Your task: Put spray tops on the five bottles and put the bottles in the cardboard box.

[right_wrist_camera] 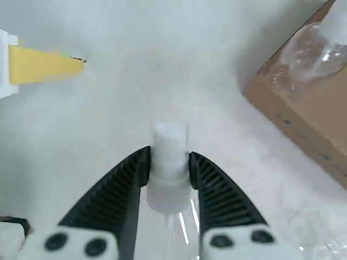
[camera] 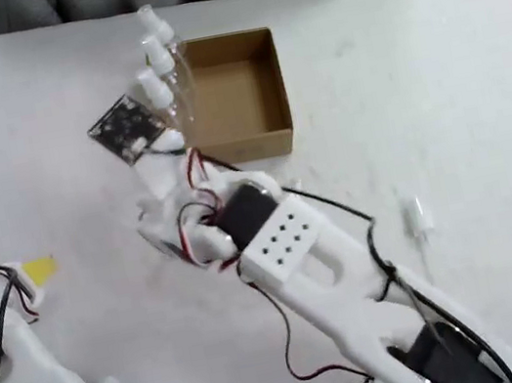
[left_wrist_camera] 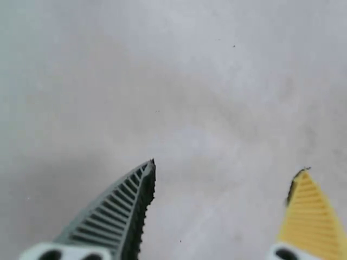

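No legible text, numbers or signs are found. A speckled print is seen on the black card (camera: 126,128) near the box (camera: 246,144); no characters can be resolved.

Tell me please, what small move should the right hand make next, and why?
Probably lift slightly and carry toward the cardboard box. The right hand is shut on a white spray top, seemingly seated on a clear bottle, and the box stands close by with three topped bottles at its wall.
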